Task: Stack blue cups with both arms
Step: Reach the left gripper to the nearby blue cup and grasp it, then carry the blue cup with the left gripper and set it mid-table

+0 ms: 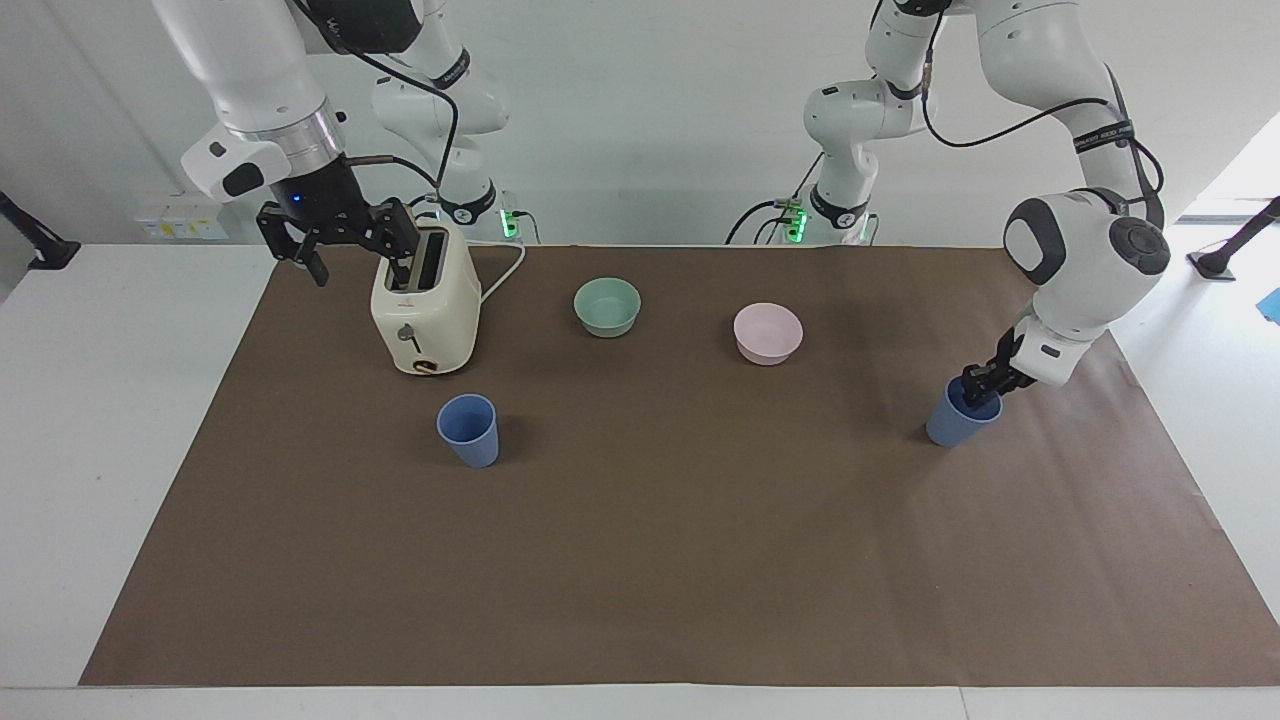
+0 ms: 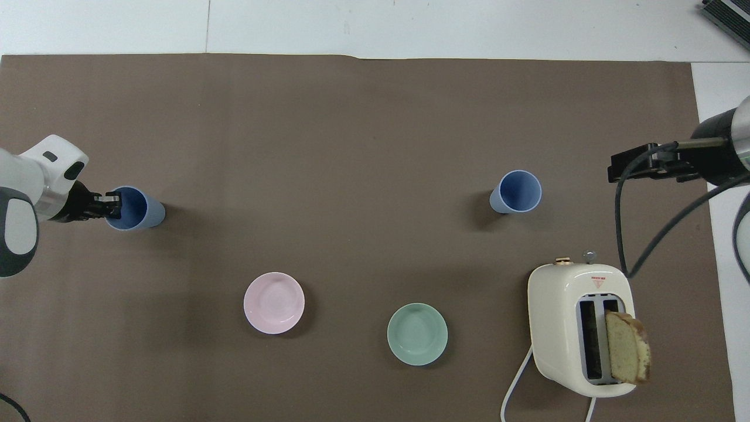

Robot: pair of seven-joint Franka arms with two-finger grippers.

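Two matte blue tapered cups are seen upright on the desk (image 1: 640,560): one cup (image 1: 468,429) near the toaster (image 1: 424,310), the other cup (image 1: 962,412) at the left arm's end, its rim clamped by the left hand (image 1: 977,385). The right hand (image 1: 345,245), spread apart, hangs beside the toaster. Two bowls, mint (image 1: 607,306) and pink (image 1: 767,332), are counted.

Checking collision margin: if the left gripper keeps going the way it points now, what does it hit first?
The blue cup at the left arm's end. The left gripper points down at the cup's rim, seemingly straddling its wall, so likely the cup's wall or bottom first, then the brown mat. Depth is unclear.
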